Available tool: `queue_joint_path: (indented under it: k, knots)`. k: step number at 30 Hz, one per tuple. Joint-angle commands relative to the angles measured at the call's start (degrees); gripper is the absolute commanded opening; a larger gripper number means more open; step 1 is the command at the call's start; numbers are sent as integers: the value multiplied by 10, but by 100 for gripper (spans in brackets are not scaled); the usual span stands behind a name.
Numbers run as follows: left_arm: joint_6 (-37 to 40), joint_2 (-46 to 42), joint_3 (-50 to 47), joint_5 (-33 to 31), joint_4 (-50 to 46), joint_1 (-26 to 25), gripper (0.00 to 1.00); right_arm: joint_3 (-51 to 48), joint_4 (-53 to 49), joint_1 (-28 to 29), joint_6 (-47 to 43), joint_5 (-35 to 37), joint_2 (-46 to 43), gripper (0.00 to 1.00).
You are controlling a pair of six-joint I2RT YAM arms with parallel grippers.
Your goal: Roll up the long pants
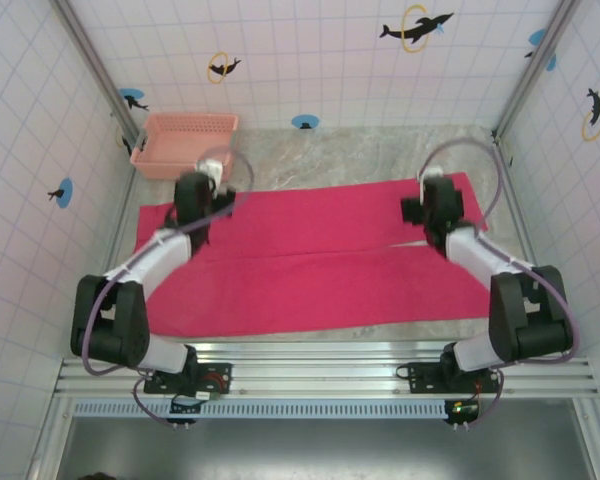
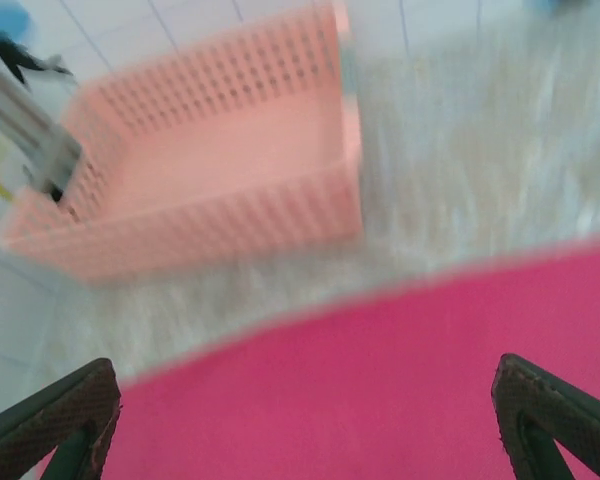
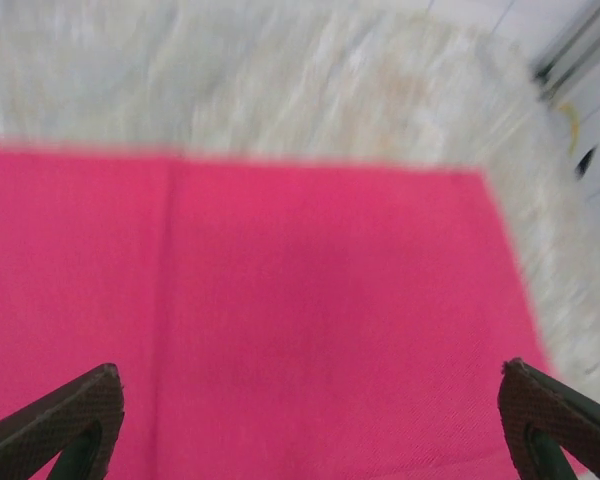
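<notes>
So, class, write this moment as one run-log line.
long pants: flat, unrolled | left claw: open, above far left edge | right claw: open, above far right corner | lattice basket: empty

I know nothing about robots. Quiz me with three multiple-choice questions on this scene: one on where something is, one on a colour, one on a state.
1. Where on the table does the basket stand?
A. near edge
B. far right corner
C. far left corner

2. What colour are the pants?
A. blue
B. magenta-pink
C. white

3. How do both sets of jaws stand?
A. both open, empty
B. both shut on cloth
C. one holds the basket

Answers:
1. C, the top view shows it by the far left walls.
2. B, the cloth is bright magenta-pink in every view.
3. A, each wrist view shows them wide apart over the pants with nothing between.
</notes>
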Motion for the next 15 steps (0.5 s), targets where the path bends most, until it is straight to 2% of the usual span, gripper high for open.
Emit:
queue_joint_path:
  k: [1,2,3,4,5,6,7,8,10,11,13,15]
  knots:
    - [-170,-29,212,-36,-391,16,98,209,-362,49,29,116,-30,99]
    - [-251,-15,257,-73,-475,25,98,232,-384,81,-1,176,-30,99]
    - [-285,-6,269,-51,-508,42,97,241,-386,105,-15,233,-31,99]
    - [-295,-3,266,20,-507,74,97,245,-386,118,-1,301,-32,99]
    - [-326,-3,256,61,-507,100,93,252,-411,114,66,365,-32,99]
    - [-360,-6,248,67,-519,114,90,259,-460,103,160,392,-32,99]
    - [-403,-15,237,52,-544,119,90,246,-489,66,239,353,-37,99]
    - [-445,-32,212,44,-567,125,90,226,-495,11,292,234,-47,99]
    - [-511,-89,131,74,-560,147,91,153,-512,-88,406,113,-82,99]
    - [-536,-125,84,94,-541,158,93,108,-500,-116,438,95,-110,99]
    - [-584,-196,-6,146,-510,194,94,8,-477,-138,501,126,-191,99]
    - [-601,-231,-54,164,-538,231,94,-65,-479,-186,558,100,-256,99]
